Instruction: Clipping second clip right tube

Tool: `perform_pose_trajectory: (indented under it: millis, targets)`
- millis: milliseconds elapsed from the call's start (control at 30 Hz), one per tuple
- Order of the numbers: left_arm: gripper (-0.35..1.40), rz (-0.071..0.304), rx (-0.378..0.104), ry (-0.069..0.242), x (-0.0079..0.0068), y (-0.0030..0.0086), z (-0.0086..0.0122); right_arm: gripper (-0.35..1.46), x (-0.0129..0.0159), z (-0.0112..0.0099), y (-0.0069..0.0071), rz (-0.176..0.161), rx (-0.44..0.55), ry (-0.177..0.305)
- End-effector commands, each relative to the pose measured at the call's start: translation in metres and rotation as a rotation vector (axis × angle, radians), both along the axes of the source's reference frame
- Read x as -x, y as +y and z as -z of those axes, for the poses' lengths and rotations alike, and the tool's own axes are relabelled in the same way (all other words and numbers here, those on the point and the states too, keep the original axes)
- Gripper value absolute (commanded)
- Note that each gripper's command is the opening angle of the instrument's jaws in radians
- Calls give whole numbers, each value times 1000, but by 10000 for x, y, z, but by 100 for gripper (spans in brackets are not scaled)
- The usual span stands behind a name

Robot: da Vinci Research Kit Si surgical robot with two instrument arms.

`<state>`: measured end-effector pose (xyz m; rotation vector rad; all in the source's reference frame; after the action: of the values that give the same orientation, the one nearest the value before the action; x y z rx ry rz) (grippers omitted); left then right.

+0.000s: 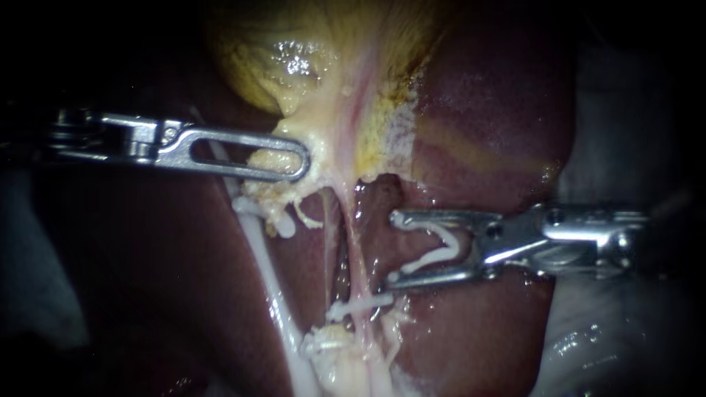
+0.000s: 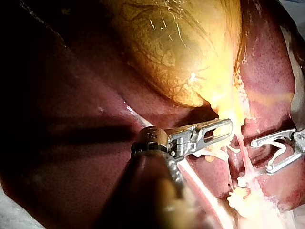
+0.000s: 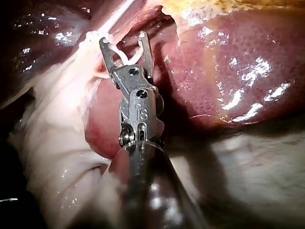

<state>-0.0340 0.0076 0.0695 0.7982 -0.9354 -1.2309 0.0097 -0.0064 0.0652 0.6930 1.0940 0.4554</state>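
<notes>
The left instrument [image 1: 298, 158] shows only its upper jaw where it clamps the gallbladder [image 1: 309, 59]. The lower jaw lies hidden beneath it, and the shaft behind is lost in darkness. The right instrument [image 1: 393, 250] carries a clip [image 1: 441, 254], but it cannot be told whether its jaw tips touch the tube [image 1: 358, 246] just ahead. In each wrist view the instrument's own shaft is blurred and hides the liver [image 1: 500, 103] under it.

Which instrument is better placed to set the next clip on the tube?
Right: the right instrument holds a white clip in its jaws beside the tube; the left instrument grips the gallbladder.
</notes>
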Motion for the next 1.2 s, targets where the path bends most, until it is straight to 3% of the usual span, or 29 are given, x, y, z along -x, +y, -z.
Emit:
perform_pose_trajectory:
  millis: [33,133,333,600,700,800,900,1067,1200]
  targets:
    - [-35,0,0,1,0,0,0,49,-4,-2,-3,1,-12,-1]
    - [-35,1,0,1,1,0,0,49,-17,-8,-10,3,-47,-1]
    - [-35,3,1,3,1,0,0,49,-37,-4,-10,-39,-128,61]
    - [-35,4,2,3,2,0,0,42,-48,-2,-11,-50,-204,133]
    - [-35,4,2,3,2,0,0,31,-46,-3,-11,-52,-215,130]
    - [-35,4,2,3,2,0,0,-10,-41,-3,-11,-55,-237,124]
    - [-35,4,2,3,2,0,0,-35,-37,-4,-10,-62,-276,113]
    - [-35,4,2,3,3,0,0,-35,-29,-7,-3,-60,-283,113]
    - [-35,4,2,3,3,0,-1,-35,-26,-5,1,-29,-272,37]
